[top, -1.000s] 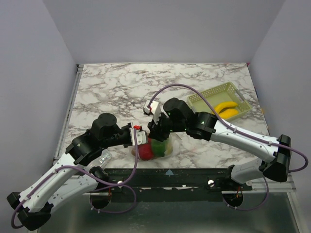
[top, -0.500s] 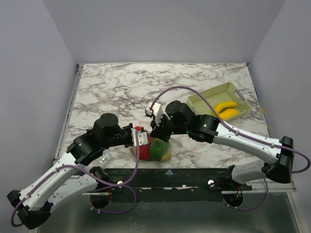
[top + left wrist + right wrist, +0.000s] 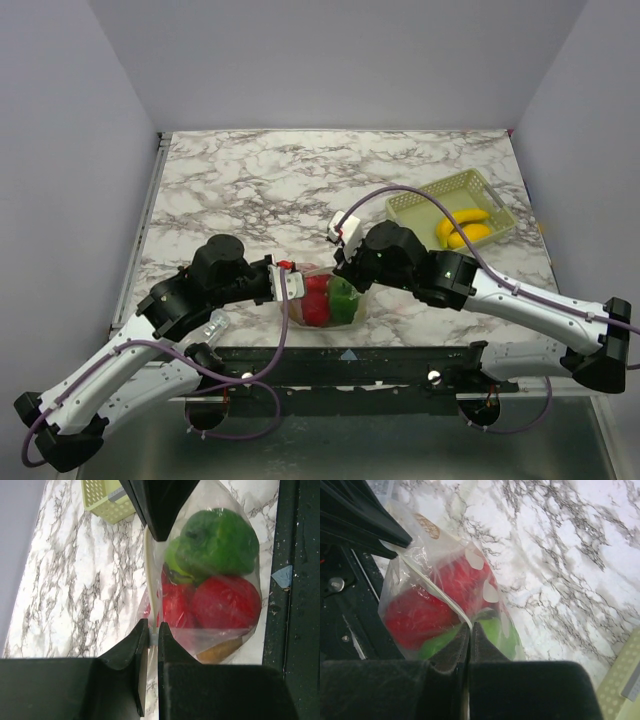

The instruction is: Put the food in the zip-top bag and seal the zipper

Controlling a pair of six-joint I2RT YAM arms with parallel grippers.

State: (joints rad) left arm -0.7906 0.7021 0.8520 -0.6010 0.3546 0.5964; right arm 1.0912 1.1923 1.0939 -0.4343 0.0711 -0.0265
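The zip-top bag (image 3: 326,300) hangs from my grippers at the table's near edge with red food (image 3: 316,300) and green food (image 3: 344,298) inside. My left gripper (image 3: 292,286) is shut on the left end of the zipper (image 3: 148,575); in the left wrist view (image 3: 152,630) its tips pinch the pale strip. My right gripper (image 3: 345,279) is shut on the zipper further right, and in the right wrist view (image 3: 470,626) the strip (image 3: 437,592) runs into its closed tips. Green food (image 3: 220,542), red food (image 3: 225,602) and an orange piece (image 3: 220,652) show through the bag.
A pale green basket (image 3: 405,212) with yellow bananas (image 3: 465,228) stands at the right back, behind the right arm. The black table edge (image 3: 400,355) runs just in front of the bag.
My right gripper has slid right along the zipper, away from the left gripper. The bag's top is now stretched wider between the two. The left gripper has held its place.
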